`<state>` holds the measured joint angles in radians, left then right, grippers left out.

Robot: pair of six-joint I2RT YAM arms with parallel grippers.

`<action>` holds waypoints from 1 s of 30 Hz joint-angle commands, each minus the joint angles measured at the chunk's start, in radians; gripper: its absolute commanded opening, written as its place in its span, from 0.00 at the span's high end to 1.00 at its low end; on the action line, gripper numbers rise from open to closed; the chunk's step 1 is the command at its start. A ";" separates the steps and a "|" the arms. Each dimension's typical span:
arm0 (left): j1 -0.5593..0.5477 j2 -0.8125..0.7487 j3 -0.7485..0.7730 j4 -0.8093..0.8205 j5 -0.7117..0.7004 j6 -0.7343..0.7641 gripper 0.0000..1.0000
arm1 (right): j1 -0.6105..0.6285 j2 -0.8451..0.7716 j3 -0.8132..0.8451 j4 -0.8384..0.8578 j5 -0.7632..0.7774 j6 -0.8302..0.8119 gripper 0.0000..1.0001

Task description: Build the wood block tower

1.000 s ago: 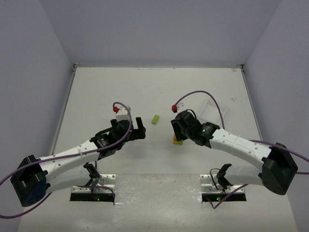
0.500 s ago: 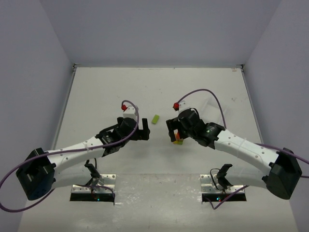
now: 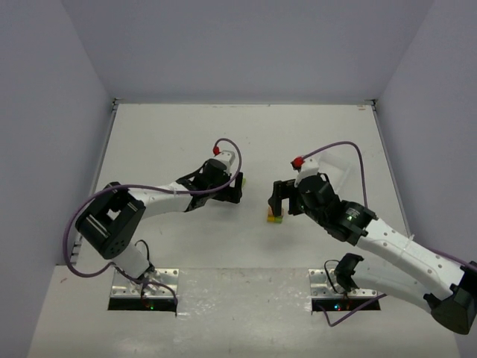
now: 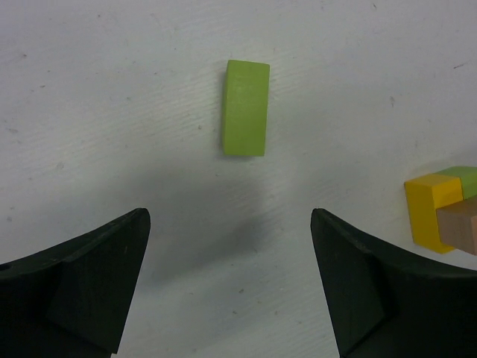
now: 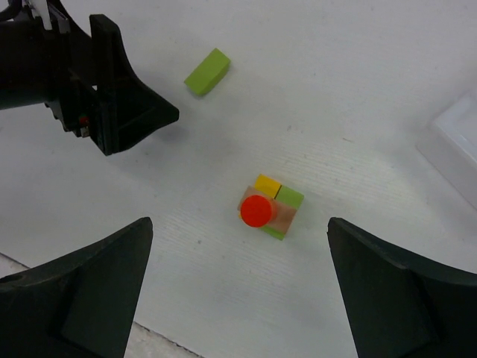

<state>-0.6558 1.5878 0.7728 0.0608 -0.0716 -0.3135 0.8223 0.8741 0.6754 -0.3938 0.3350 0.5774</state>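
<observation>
Left jaws are recorded spread and empty, with a loose lime green block (image 4: 246, 108) lying flat on the bench (image 4: 89, 89) just ahead of the gap. Right jaws are likewise spread. The tower (image 5: 279, 215) is seen ahead, centred between them and untouched, with a red-orange round piece (image 5: 256, 211) topmost.

Lime green block (image 4: 245, 108), 12 o'clock in left wrist view: painted wood, matt, smooth. Tower (image 5: 268, 211): tan block (image 4: 458, 227) bare wood, matt; red-orange top (image 5: 256, 210) painted, smooth. Table (image 4: 112, 89): white, matt, fine ridges, scuffs. Left gripper (image 4: 229, 220) fingers (image 4: 97, 291): black plastic, matt. Tray (image 5: 458, 142), 3 o'clock in right wrist view: frosted plastic.
</observation>
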 commanded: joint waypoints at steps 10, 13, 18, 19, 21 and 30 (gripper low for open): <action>0.002 0.219 0.196 0.030 0.020 0.112 0.27 | 0.001 -0.076 -0.100 -0.015 0.083 0.095 0.01; 0.001 0.255 0.229 -0.003 0.005 0.114 0.37 | 0.001 -0.093 -0.107 -0.018 0.089 0.099 0.01; 0.001 0.278 0.241 -0.008 -0.002 0.113 0.63 | 0.002 -0.123 -0.114 -0.031 0.115 0.109 0.01; 0.001 0.278 0.241 -0.007 -0.002 0.113 0.65 | 0.001 -0.129 -0.116 -0.031 0.117 0.110 0.01; 0.001 0.282 0.246 -0.008 -0.005 0.113 0.68 | 0.001 -0.138 -0.121 -0.031 0.117 0.112 0.01; 0.003 0.211 0.197 0.038 0.048 0.102 1.00 | 0.001 -0.150 -0.112 -0.034 0.089 0.094 0.01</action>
<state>-0.6548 1.8662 0.9964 0.0541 -0.0684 -0.2068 0.8223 0.7330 0.5545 -0.4354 0.4185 0.6737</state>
